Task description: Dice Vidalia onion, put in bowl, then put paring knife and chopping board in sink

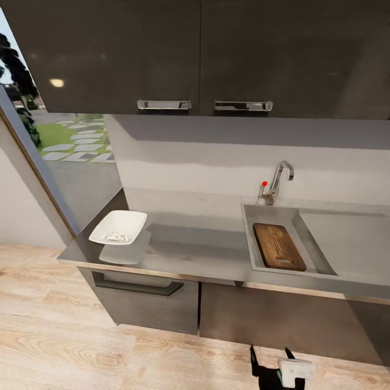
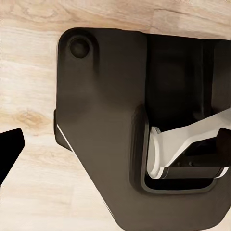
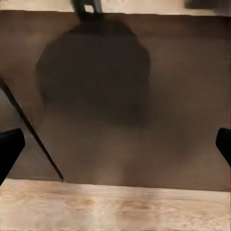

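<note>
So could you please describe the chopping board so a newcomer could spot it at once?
Find the chrome tap with its red knob at the back of the grey countertop. Just below it, inside the sink basin, lies the chopping board: the one brown wooden slab among grey surfaces.

Chopping board [image 1: 279, 247] flat in sink [image 1: 251, 238]; bowl [image 1: 118, 227] w/ diced onion [image 1: 116, 236] on countertop [image 1: 195, 244] left end.

A kitchen: glossy dark wall cabinets [image 1: 200, 54] at 12 o'clock, grey table [image 1: 195, 244], matte grey rectangular sink [image 1: 271, 214] with chrome tap [image 1: 279, 179] at 3 o'clock.
</note>
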{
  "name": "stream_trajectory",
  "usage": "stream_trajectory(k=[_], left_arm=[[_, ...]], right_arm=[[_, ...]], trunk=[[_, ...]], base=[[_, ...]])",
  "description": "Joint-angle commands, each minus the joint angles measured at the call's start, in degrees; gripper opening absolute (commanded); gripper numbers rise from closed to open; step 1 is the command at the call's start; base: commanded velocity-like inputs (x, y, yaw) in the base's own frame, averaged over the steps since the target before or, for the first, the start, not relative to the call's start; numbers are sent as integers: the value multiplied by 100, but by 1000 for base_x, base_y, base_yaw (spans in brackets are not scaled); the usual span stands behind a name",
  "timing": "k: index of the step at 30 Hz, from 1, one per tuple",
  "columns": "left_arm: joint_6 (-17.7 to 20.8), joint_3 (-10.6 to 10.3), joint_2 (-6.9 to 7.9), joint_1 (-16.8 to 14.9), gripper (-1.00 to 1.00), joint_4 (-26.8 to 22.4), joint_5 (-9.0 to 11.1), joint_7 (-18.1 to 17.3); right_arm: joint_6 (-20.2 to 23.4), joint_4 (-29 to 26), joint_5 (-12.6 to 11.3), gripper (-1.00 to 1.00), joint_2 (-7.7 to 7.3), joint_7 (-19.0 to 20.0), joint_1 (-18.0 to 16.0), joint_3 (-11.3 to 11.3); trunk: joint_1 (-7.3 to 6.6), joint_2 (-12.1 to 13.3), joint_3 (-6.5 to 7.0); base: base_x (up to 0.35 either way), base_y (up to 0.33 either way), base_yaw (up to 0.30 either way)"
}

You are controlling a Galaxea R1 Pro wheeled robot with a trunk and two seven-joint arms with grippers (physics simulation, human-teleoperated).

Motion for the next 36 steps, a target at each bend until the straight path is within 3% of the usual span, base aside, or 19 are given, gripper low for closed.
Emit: stream_trajectory(k=[1,2,5,6,10,14,18,24,26,30,36], left_arm=[[-6,41,-7,0,100,-12,-15,-53],[-9,41,-5,-4,100,-25,-18,-53],[-5,41,-4,-13,100,-50,-19,-45],[-9,41,-2,-14,100,-53,-18,-40],[-9,47,12,-16,100,-55,-8,-34],[-12,50,21,-16,100,-57,-4,-33],[-10,58,39,-16,100,-10,5,-26],[-6,69,42,-16,100,-4,2,-12],[0,74,58,-16,100,-9,4,-9],[12,76,80,-38,100,7,5,-2],[10,78,84,-51,100,30,5,0]], right_arm=[[-77,387,73,100,5,130,19,-35],[-269,999,99,100,-4,238,35,-77],[-916,2685,115,100,-340,363,49,-150],[-1081,3652,113,100,-459,387,55,-165],[-1234,4970,104,100,-537,402,60,-174],[-1223,5403,102,100,-553,396,60,-175],[-1207,5744,81,100,-770,387,60,-178],[-1204,6005,74,100,-790,335,60,-204],[-1202,6149,26,100,-799,305,60,-368],[-1207,6377,-24,100,-845,297,60,-1006],[-1209,6494,-30,100,-841,301,60,-1142]], trunk=[[4,-10,-8],[4,-10,-8],[4,-10,-8],[4,-10,-8],[4,-10,-8],[4,-10,-8],[4,-10,-8],[4,-10,-8],[4,-10,-8],[4,-10,-4],[4,-10,41]], base=[[0,0,0],[0,0,0],[0,0,0],[0,0,0],[0,0,0],[0,0,0],[0,0,0],[0,0,0],[0,0,0],[0,0,0],[0,0,-52]])
